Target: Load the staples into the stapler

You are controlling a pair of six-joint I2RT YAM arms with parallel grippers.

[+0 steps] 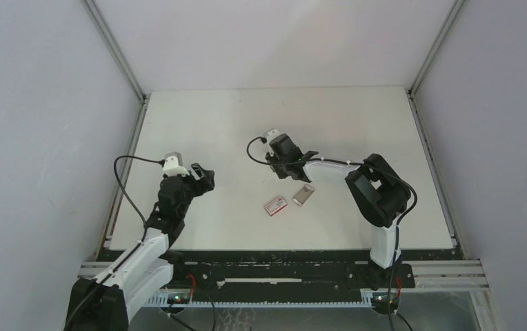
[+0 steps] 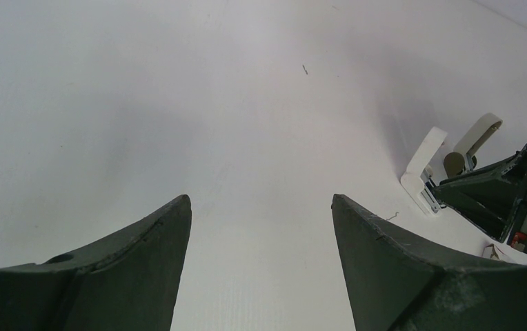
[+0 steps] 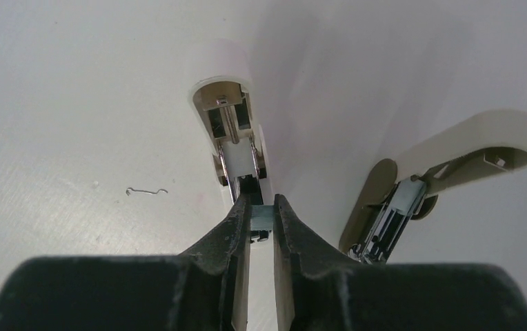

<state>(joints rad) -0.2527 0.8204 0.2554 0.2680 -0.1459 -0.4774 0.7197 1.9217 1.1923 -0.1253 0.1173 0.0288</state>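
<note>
Stapler [image 3: 227, 110] open, right end effector [image 3: 261, 201] pinching staples [image 3: 261, 219], left end effector [image 2: 261, 200] wide, tray [image 1: 303, 196] beside box [image 1: 275, 205]

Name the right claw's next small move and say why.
Probably ease the staples down into the open channel of the stapler: the right claw pinches the silvery strip right at the channel's near end, seemingly not seated yet.

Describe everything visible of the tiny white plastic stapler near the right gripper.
The tiny white plastic stapler sits swung wide open on the white table, its cover raised over a dark grey metal channel; the creamier thing beside it is a second, separate open stapler. The right gripper meets the white stapler's near end, pinching a small silvery piece; whether that is part of the stapler is unclear.
</note>
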